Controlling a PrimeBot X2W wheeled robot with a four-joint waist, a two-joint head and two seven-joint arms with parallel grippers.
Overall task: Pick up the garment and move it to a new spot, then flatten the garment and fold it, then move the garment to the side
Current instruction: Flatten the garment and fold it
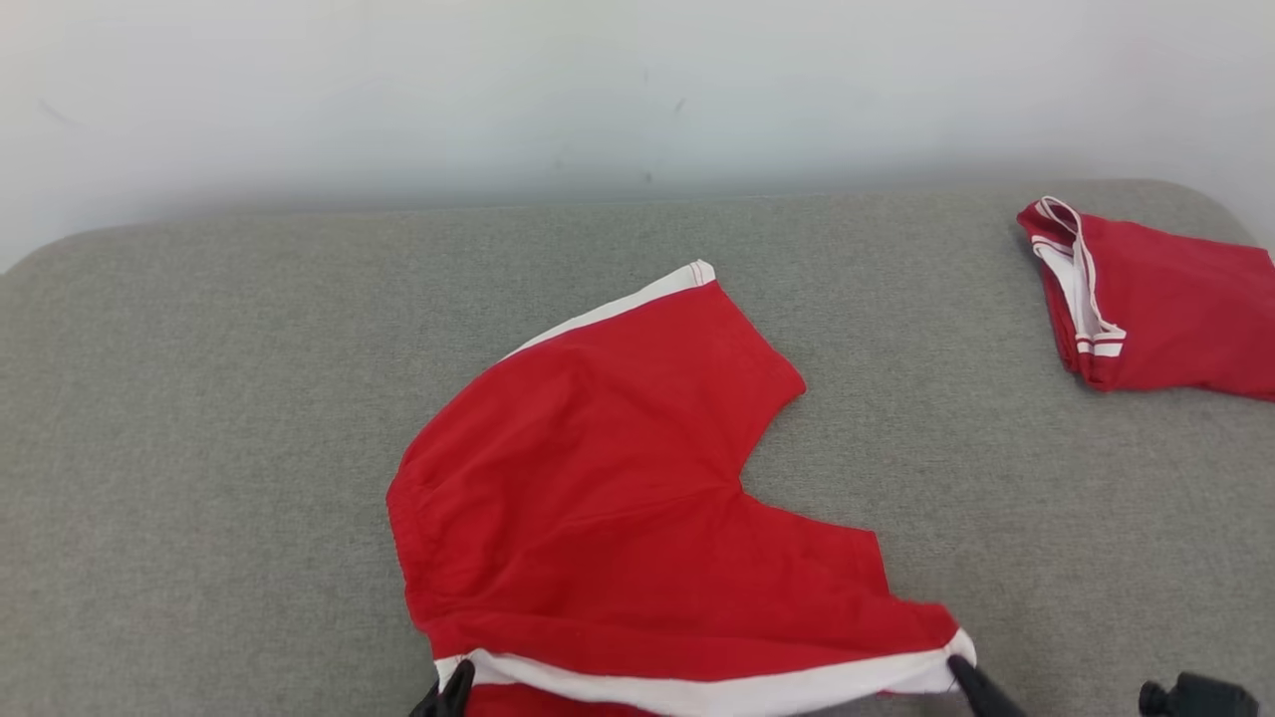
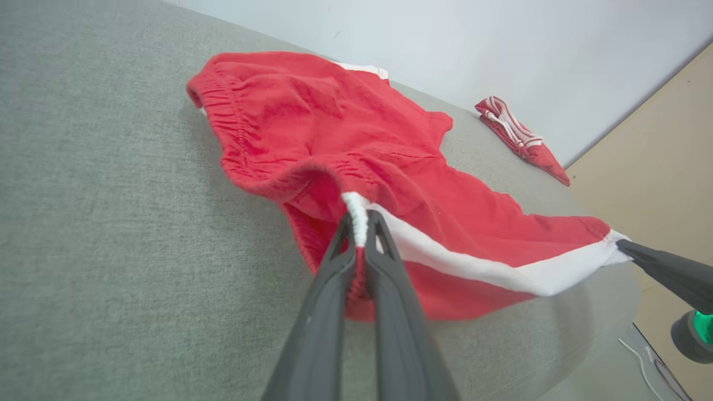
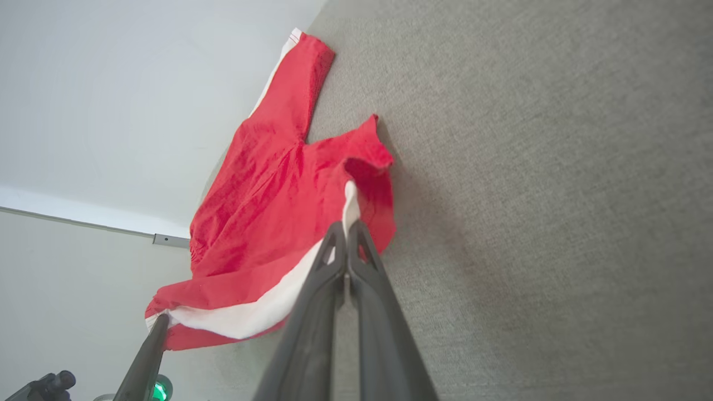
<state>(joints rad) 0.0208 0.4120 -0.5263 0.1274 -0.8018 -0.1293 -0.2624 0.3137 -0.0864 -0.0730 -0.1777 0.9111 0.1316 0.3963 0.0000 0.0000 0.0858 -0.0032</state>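
The garment is a pair of red shorts with white side stripes, spread on the grey padded table. Its near edge, a white stripe, is lifted and stretched between both grippers. My left gripper is shut on the stripe's left corner; in the left wrist view the garment bunches at that gripper. My right gripper is shut on the right corner; the right wrist view shows this gripper pinching the garment. The far leg lies flat, pointing toward the wall.
A second red garment, folded, with white trim, lies at the table's far right; the left wrist view shows that folded garment too. A pale wall runs behind the table. A tan wall stands beyond the table's right side.
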